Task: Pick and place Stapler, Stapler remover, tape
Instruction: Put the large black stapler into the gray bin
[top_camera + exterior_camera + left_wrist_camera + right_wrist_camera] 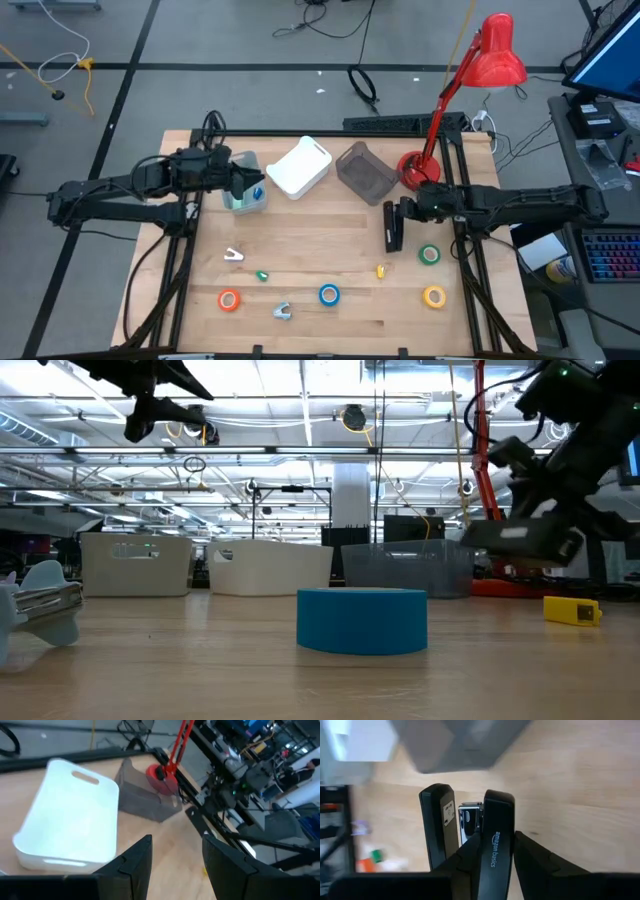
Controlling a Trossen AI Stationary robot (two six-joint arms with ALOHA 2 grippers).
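Four tape rolls (329, 294), three bins (299, 167), one black stapler (496, 847).

**Legible markings in the scene**

One inscription can be read. The words "amazon basics" run in white lettering along the top arm of the black stapler (496, 845), as seen in the right wrist view. The stapler's base just beside it carries a pale label on its upper face, but that print is too small to make out. The other views show no readable text, number or sign.
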